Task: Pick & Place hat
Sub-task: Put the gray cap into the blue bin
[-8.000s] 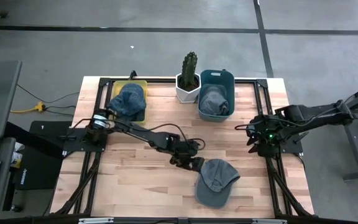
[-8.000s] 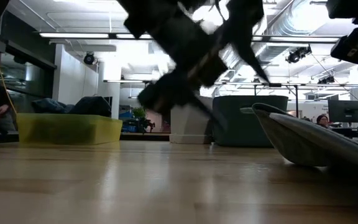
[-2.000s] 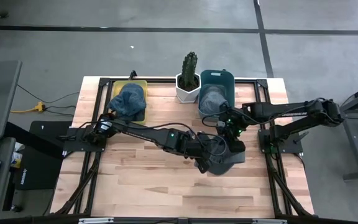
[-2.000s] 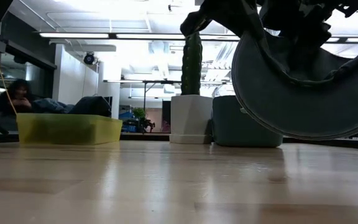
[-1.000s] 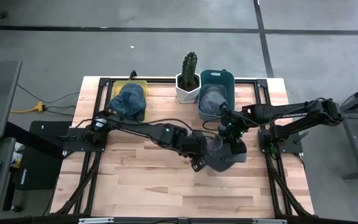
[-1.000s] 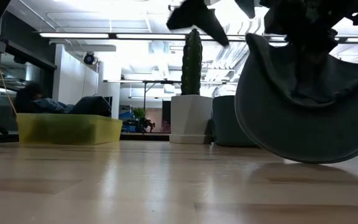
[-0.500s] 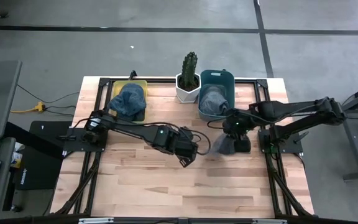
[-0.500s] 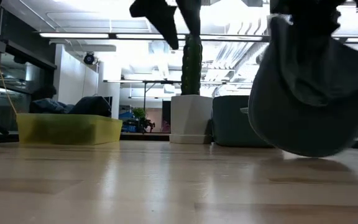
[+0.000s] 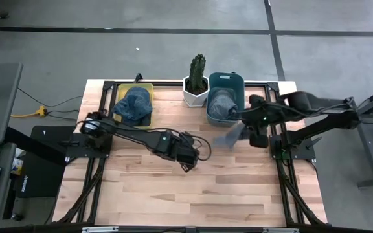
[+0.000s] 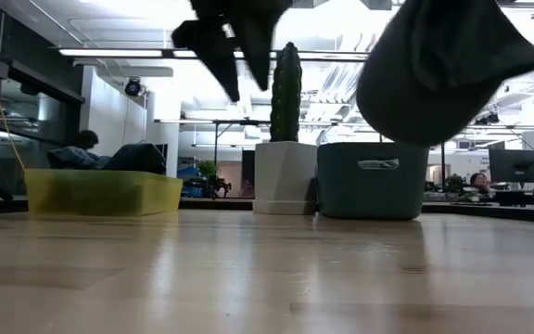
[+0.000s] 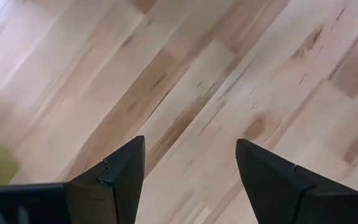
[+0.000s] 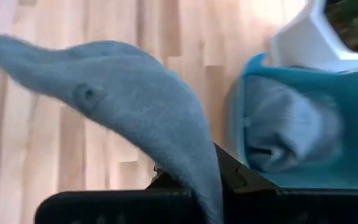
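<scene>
Jaws spread and empty on my left gripper (image 9: pixel 188 162) mid-frame, right gripper (image 9: pixel 250 134) pinching one hat (image 9: pixel 228 137) lifted right of center, two more hats sitting in two bins (image 9: pixel 226 97) up top, one cactus (image 9: pixel 197 70) between them

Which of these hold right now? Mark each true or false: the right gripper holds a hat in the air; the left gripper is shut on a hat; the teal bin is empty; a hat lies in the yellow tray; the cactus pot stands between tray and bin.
1. The right gripper holds a grey hat off the table. True.
2. The left gripper is shut on a hat. False: it is open and empty over bare wood.
3. The teal bin is empty. False: a hat already lies in it.
4. A blue hat lies in the yellow tray. True.
5. The cactus pot stands between tray and bin. True.
</scene>
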Motion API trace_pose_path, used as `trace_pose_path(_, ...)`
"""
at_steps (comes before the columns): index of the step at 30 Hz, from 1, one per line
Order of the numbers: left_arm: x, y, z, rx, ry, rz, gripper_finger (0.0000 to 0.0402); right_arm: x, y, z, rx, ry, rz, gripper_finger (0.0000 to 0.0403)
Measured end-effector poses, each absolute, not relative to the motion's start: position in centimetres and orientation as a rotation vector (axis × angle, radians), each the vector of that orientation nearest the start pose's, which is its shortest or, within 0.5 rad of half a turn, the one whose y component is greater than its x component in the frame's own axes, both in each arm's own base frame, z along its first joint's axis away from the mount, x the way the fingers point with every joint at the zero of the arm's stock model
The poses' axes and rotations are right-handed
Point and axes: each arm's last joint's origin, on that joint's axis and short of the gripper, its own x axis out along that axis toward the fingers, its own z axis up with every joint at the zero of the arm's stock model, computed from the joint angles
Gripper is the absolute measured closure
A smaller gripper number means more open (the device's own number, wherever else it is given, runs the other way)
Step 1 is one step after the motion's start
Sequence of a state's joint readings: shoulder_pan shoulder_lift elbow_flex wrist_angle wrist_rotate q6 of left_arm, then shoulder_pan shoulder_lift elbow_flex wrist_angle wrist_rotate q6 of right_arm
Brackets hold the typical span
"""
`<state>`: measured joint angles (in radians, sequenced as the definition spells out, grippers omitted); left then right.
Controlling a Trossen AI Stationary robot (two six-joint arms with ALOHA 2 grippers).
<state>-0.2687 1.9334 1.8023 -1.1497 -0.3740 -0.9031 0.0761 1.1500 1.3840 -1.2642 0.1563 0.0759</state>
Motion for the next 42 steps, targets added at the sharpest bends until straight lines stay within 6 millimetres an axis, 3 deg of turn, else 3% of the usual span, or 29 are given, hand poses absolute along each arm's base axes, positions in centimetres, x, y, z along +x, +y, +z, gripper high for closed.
trace_pose_path(8,35.2,-7.8,28.2,-0.478,0.903,0.566,0.0176,18.6,-0.2,39.9,-0.114,0.996,-0.245,0.0402)
trace_pose_path(18,31.2,-5.5,25.7,-0.610,0.713,0.470,0.0176,22.0,-2.1,39.7,-0.221,1.147,-0.373,0.0402)
trace_pose_path(26,28.0,-2.9,23.6,-0.710,0.544,0.372,0.0176,24.4,-4.1,40.7,-0.296,1.221,-0.511,0.0402)
trace_pose_path(34,26.5,0.0,22.6,-0.730,0.399,0.250,0.0176,26.0,-6.7,41.3,-0.388,1.271,-0.625,0.0402)
trace_pose_path(42,26.6,2.4,23.1,-0.685,0.278,0.053,0.0177,26.9,-9.8,39.8,-0.423,1.343,-0.726,0.0402)
